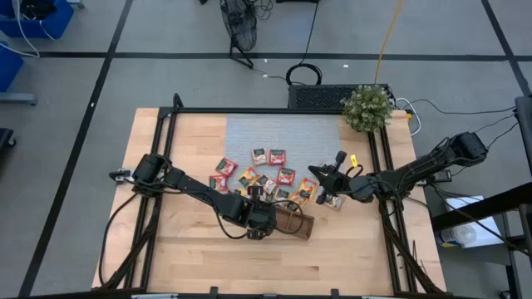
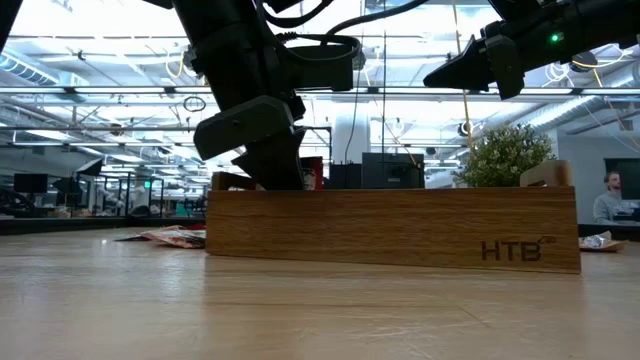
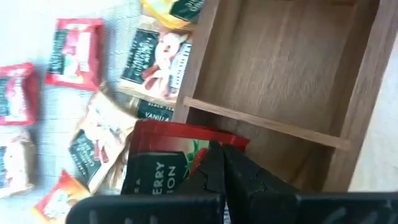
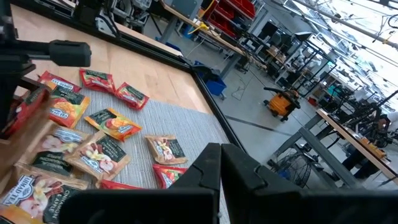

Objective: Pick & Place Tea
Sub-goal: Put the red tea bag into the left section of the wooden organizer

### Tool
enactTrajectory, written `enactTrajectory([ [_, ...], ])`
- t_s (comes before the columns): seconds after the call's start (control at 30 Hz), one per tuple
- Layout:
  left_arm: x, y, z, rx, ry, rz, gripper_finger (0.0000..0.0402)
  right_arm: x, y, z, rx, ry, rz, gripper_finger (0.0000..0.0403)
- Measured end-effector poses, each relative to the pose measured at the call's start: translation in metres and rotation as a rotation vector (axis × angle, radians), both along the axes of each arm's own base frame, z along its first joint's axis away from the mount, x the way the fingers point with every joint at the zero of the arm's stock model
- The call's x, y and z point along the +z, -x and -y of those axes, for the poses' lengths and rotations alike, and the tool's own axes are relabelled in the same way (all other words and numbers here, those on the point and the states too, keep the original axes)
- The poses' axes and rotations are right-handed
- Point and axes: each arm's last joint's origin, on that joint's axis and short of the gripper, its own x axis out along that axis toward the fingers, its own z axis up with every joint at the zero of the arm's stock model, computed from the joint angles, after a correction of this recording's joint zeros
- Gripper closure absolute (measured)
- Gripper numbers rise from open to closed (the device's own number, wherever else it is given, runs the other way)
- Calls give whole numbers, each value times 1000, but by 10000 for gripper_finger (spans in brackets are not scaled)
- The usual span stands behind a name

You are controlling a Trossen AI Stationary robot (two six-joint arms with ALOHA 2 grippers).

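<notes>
A long brown wooden tray (image 1: pixel 298 224) lies at the grey mat's near edge. Several red, orange and pale tea packets (image 1: pixel 264 169) lie flat and scattered on the mat. My left gripper (image 1: pixel 260 218) is over the tray's left end, shut on a red packet (image 3: pixel 163 155). In the low view it (image 2: pixel 275 165) reaches down behind the tray's wall (image 2: pixel 390 228). My right gripper (image 1: pixel 320 173) hovers shut above the mat's right part, holding nothing; its wrist view looks over the loose packets (image 4: pixel 102 152). My left gripper pinches the red packet between its two fingers (image 3: pixel 214 171) at one edge (image 3: pixel 193 146), coming from above and pointing down. The packet is lifted off the mat and held at the tray's end compartment (image 3: pixel 267 149); a red strip (image 2: pixel 313 172) shows above the tray's wall.
A potted plant (image 1: pixel 366 108) stands at the table's far right corner. A black frame rail (image 1: pixel 274 111) borders the mat. One packet (image 1: pixel 332 202) lies under the right arm. Bare wood (image 1: pixel 274 262) runs along the table's near side. A person (image 2: pixel 607 195) sits far behind the table.
</notes>
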Motion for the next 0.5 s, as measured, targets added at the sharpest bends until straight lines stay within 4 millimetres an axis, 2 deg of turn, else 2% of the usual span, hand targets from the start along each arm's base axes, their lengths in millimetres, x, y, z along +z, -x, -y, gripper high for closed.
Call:
enactTrajectory([
  [0.33, 0, 1, 5, -6, -10, 12, 397, 0, 0, 0, 0, 1, -3, 403],
  [0.5, -1, 2, 10, -18, 97, -10, 397, 0, 0, 0, 0, 1, -3, 403],
])
